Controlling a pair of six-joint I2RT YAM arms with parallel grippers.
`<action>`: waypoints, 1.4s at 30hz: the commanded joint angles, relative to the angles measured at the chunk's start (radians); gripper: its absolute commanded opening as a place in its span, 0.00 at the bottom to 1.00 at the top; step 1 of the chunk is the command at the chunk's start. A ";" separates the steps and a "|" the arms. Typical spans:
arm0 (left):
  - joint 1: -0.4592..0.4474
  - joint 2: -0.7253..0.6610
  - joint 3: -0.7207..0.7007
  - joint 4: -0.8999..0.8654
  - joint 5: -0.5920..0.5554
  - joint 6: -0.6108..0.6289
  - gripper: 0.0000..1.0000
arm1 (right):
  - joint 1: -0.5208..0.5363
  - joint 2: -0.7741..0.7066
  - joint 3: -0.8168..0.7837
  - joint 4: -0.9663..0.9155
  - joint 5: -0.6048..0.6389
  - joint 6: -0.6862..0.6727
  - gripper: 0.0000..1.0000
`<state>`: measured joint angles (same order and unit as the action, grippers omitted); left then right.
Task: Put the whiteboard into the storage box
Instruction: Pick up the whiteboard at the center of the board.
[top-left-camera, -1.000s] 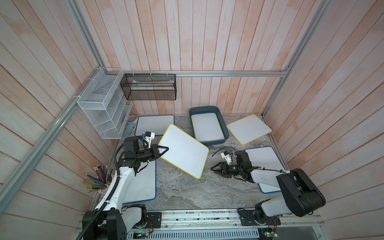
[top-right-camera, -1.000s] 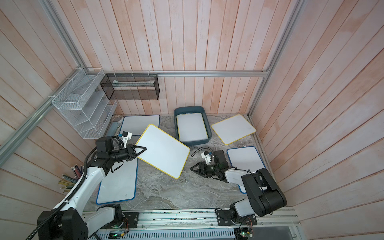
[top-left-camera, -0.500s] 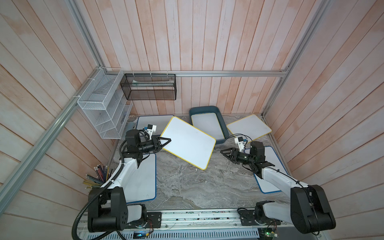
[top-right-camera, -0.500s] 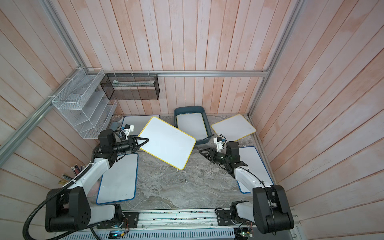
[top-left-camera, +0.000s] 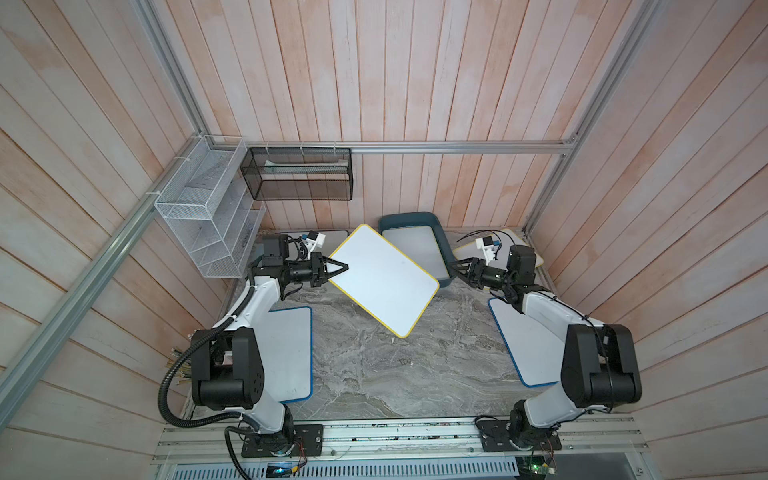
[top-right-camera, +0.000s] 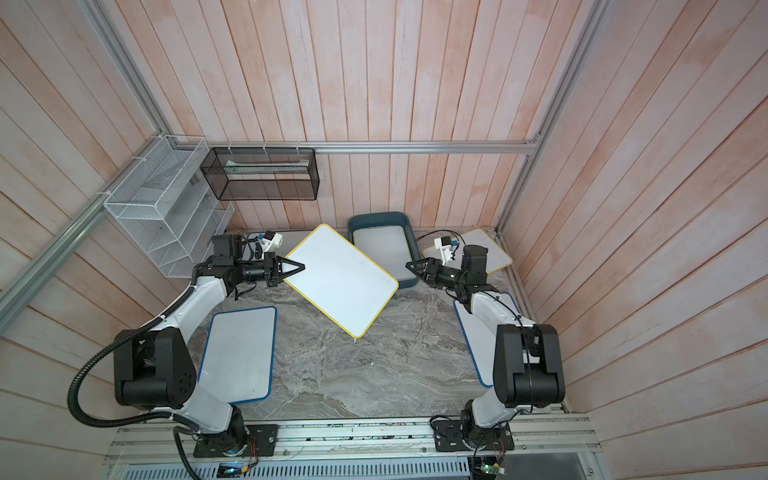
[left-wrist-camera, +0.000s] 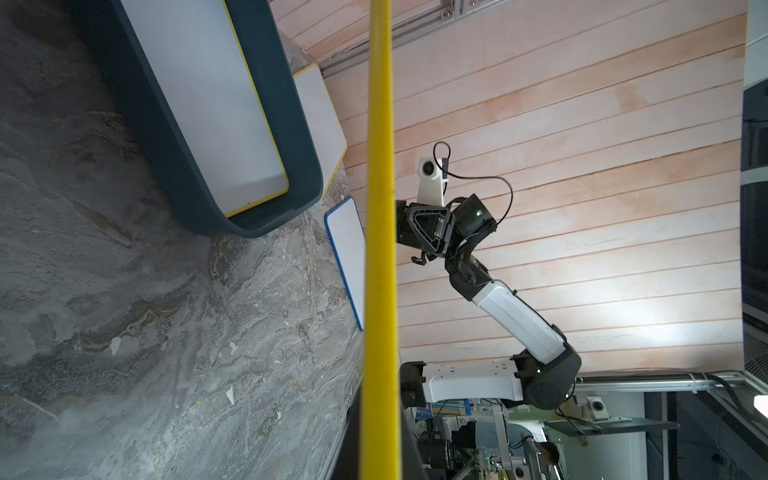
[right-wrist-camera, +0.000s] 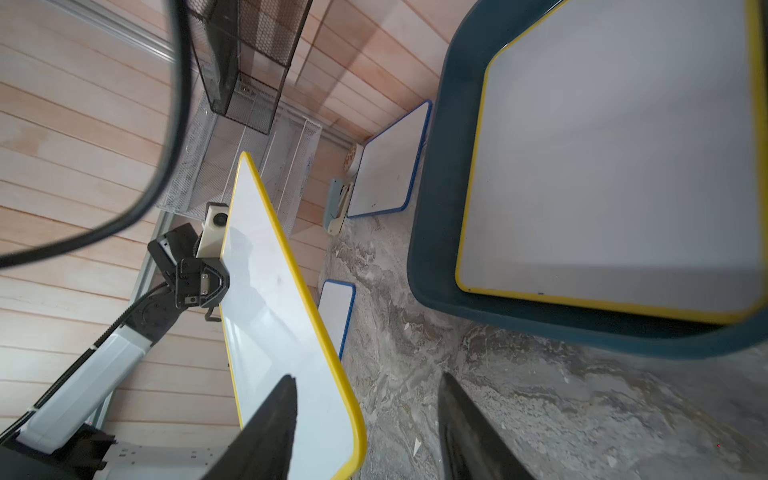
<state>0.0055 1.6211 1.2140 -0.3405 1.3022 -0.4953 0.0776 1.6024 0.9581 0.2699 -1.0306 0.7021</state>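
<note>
left fingers (top-left-camera: 332, 262): clenched on the whiteboard (top-left-camera: 384, 280) edge.
whiteboard: tilted, raised, just beside the storage box (top-left-camera: 407, 216).
right fingers (right-wrist-camera: 270, 424): parted, empty, near the storage box.

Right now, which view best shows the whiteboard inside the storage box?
Right wrist: the boxed whiteboard shows large, yellow edge clear. Both top views show it small, partly behind the held board; left wrist, cropped.

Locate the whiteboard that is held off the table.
In both top views the whiteboard hangs above the table's middle, clamped at its left edge by the left gripper, just left of the storage box and overlapping its near corner.
</note>
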 joint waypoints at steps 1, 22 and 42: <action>-0.033 0.018 0.051 -0.090 0.093 0.094 0.00 | 0.072 0.047 0.074 -0.045 -0.088 -0.061 0.56; -0.053 0.079 0.080 -0.069 0.093 0.071 0.00 | 0.209 0.157 0.133 -0.043 -0.233 -0.086 0.08; 0.107 0.031 -0.025 0.155 -0.077 -0.174 0.64 | 0.106 0.128 -0.029 0.463 -0.219 0.278 0.00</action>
<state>0.0910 1.6974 1.2041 -0.2424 1.2518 -0.6296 0.2070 1.7390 0.9222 0.6361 -1.2934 0.9268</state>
